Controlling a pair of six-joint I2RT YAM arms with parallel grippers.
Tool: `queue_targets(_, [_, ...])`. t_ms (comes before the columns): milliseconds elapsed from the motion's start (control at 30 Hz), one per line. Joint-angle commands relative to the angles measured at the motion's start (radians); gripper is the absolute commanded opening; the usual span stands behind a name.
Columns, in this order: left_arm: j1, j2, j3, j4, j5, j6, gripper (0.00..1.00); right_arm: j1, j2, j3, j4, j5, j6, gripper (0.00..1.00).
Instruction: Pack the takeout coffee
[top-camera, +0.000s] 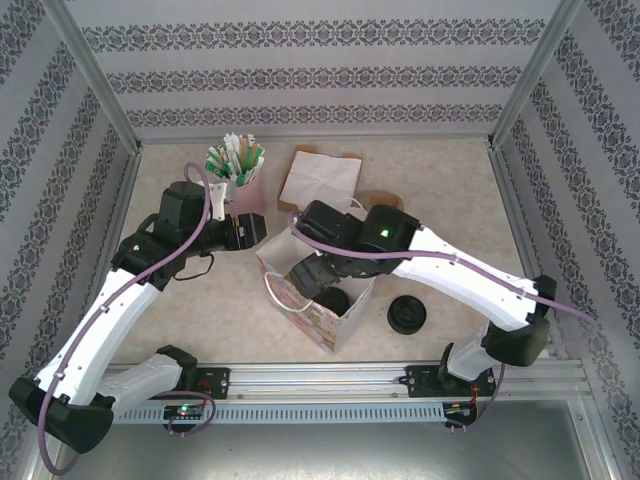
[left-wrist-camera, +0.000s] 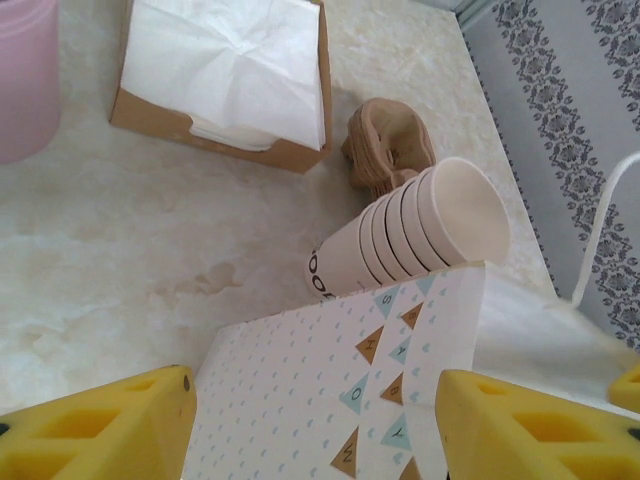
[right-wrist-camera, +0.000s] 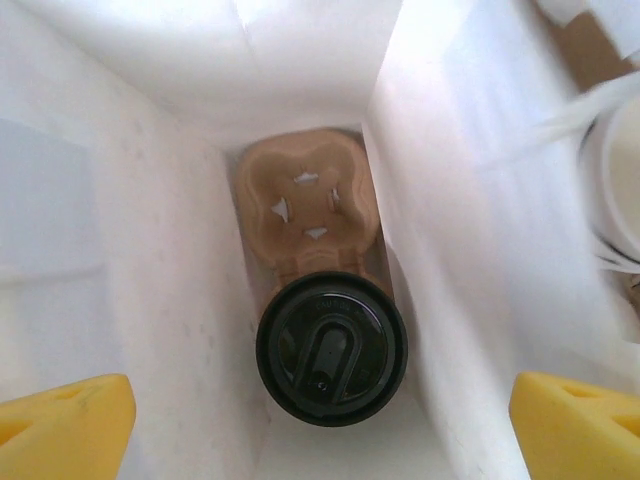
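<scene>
The takeout coffee, a cup with a round black lid, stands at the bottom of the white paper bag, in one slot of a brown cardboard carrier. From above, the lid shows through the bag's open top. My right gripper hangs open above the cup inside the bag's mouth, its yellow fingers wide apart and touching nothing. My left gripper hangs part open beside the bag's left corner, touching nothing.
Loose black lids lie right of the bag. Behind it a stack of lidless cups stands upright next to brown carriers. Further back are a napkin box and a pink cup of sticks.
</scene>
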Motion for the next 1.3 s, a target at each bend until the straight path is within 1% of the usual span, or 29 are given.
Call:
queue_targets(0, [-0.011,-0.018,0.036,-0.032,-0.045,0.018,0.65,-0.006,-0.053,0.043,0.003,0.026,-0.005,0.92])
queue_targets(133, [-0.011,-0.018,0.055,-0.051,-0.086,0.014,0.62,-0.009,-0.099,0.047,0.039,0.063,-0.019,0.84])
queue_targets(233, [-0.011,-0.009,0.094,-0.084,-0.112,0.023,0.58,-0.014,-0.151,0.026,0.080,0.157,-0.022,0.75])
queue_targets(300, [-0.011,0.002,0.142,-0.118,-0.151,0.041,0.56,-0.017,-0.208,-0.024,0.138,0.240,-0.031,0.68])
queue_targets(367, [-0.010,0.020,0.194,-0.154,-0.199,0.063,0.51,-0.022,-0.267,-0.085,0.201,0.309,-0.033,0.63])
queue_targets(467, [-0.010,0.069,0.286,-0.212,-0.252,0.106,0.48,-0.030,-0.351,-0.181,0.300,0.387,-0.057,0.59])
queue_targets(567, [-0.009,0.128,0.384,-0.255,-0.301,0.146,0.38,-0.048,-0.424,-0.263,0.373,0.450,-0.064,0.56])
queue_targets(600, [-0.010,0.154,0.417,-0.266,-0.307,0.162,0.35,-0.056,-0.446,-0.294,0.395,0.453,-0.071,0.56])
queue_targets(733, [-0.010,0.266,0.551,-0.305,-0.343,0.206,0.30,-0.094,-0.500,-0.392,0.433,0.489,-0.073,0.56])
queue_targets(833, [-0.008,0.361,0.652,-0.336,-0.397,0.239,0.30,-0.130,-0.529,-0.459,0.451,0.494,-0.078,0.56])
queue_targets(900, [-0.008,0.422,0.712,-0.339,-0.413,0.259,0.30,-0.152,-0.544,-0.492,0.459,0.491,-0.076,0.56])
queue_targets(1033, [-0.007,0.570,0.859,-0.369,-0.402,0.291,0.30,-0.193,-0.580,-0.571,0.504,0.461,-0.081,0.56])
queue_targets(1167, [-0.006,0.711,0.990,-0.400,-0.338,0.326,0.30,-0.219,-0.595,-0.618,0.507,0.445,-0.084,0.56])
queue_targets(1267, [-0.007,0.827,1.111,-0.469,-0.340,0.359,0.30,-0.227,-0.608,-0.643,0.503,0.438,-0.083,0.56])
